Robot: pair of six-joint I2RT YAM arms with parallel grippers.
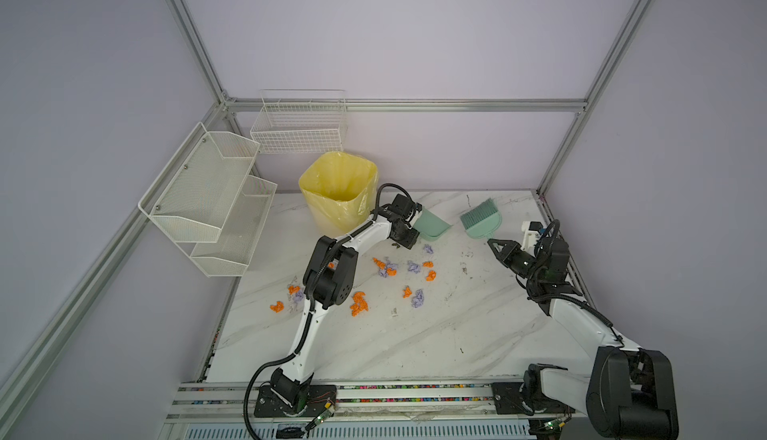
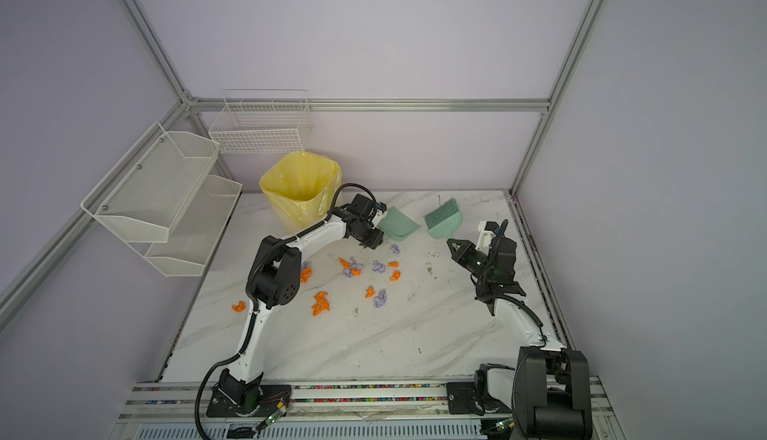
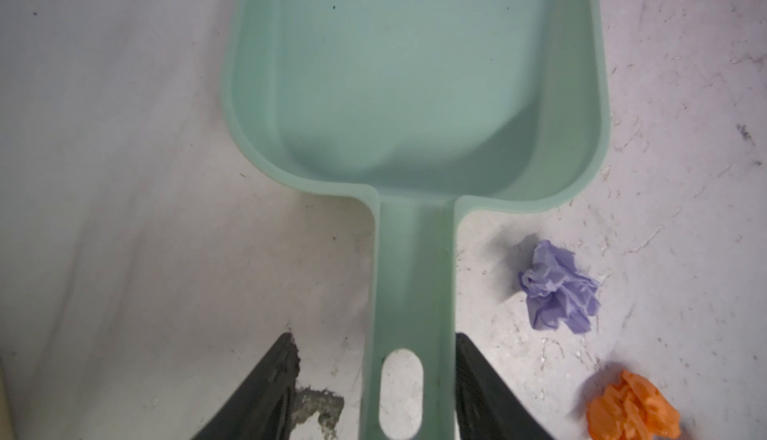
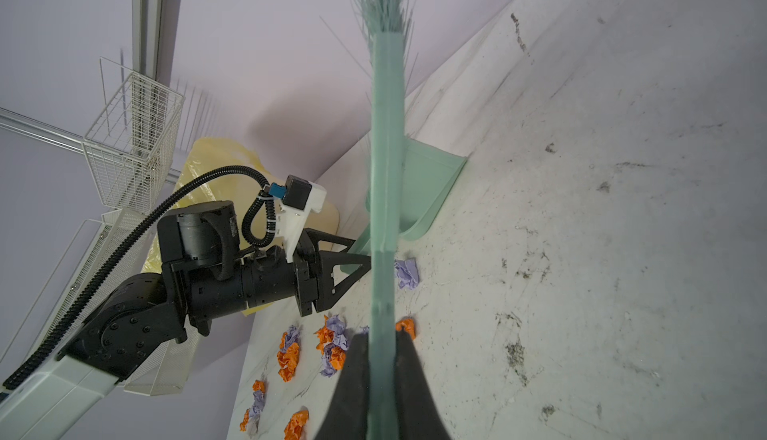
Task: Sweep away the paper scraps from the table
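Note:
Orange and lilac paper scraps (image 1: 388, 267) (image 2: 352, 267) lie strewn over the middle and left of the white marble table (image 1: 415, 342). A mint dustpan (image 1: 431, 224) (image 3: 415, 76) rests flat on the table beside the bin. My left gripper (image 1: 409, 238) (image 3: 372, 336) is open astride its handle, with a gap at one finger and the other finger against the handle. A lilac scrap (image 3: 556, 288) and an orange one (image 3: 631, 413) lie beside the handle. My right gripper (image 1: 492, 242) (image 4: 381, 336) is shut on the handle of a mint brush (image 1: 481, 218) (image 4: 386, 147), whose bristles point at the back wall.
A bin lined with a yellow bag (image 1: 338, 193) stands at the back left, close behind my left wrist. White mesh shelves (image 1: 207, 209) and a wire basket (image 1: 299, 126) hang on the left and back walls. Grey debris (image 3: 315, 409) lies by my left finger.

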